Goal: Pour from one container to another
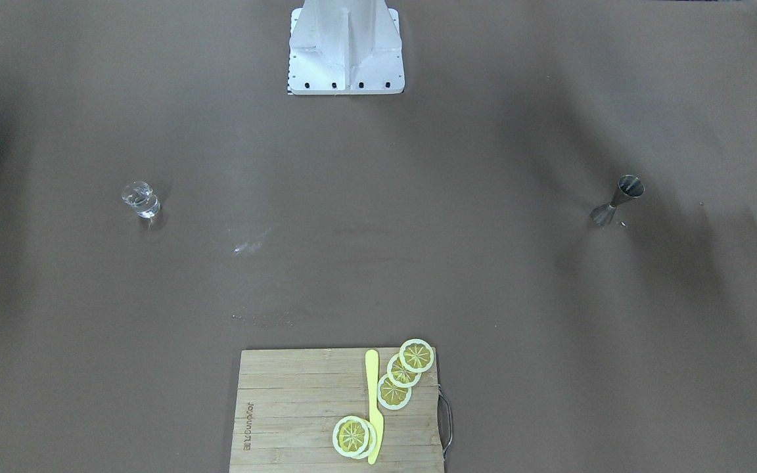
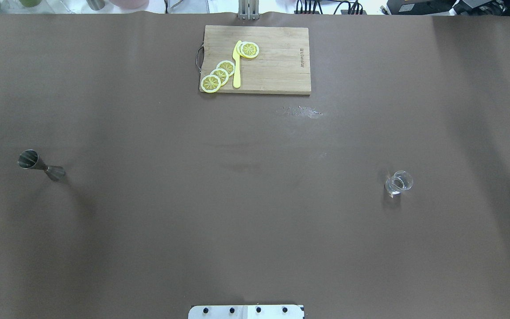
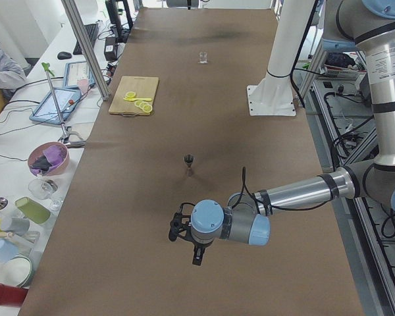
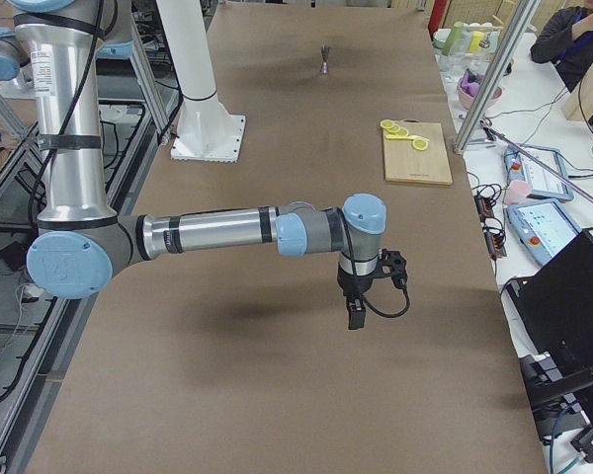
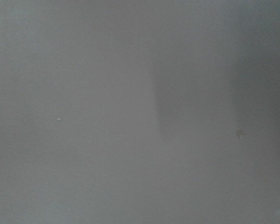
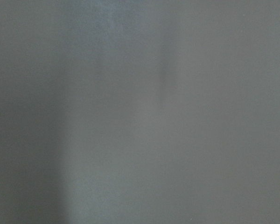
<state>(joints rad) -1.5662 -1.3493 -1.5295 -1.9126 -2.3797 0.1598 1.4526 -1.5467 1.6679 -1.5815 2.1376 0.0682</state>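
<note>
You see arms stretched low over surface (image 2: 246, 199); left claw (image 3: 196, 253), right claw (image 4: 356, 314) state unreadable. Jigger (image 2: 40, 165) upright; glass (image 2: 399, 182) clear.

The left arm (image 3: 296, 192) stretches out level, wrist bent so the left fingers (image 3: 196, 257) point straight down. The right arm (image 4: 217, 229) extends level too, and the right fingers (image 4: 356, 314) hang downward. Whether either pair is parted cannot be told.

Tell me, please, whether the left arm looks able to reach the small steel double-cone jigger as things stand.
Probably yes. The steel double-cone jigger stands upright by itself on the brown table, on the robot's left side, and the left gripper hangs above the table with nothing between them.
</note>
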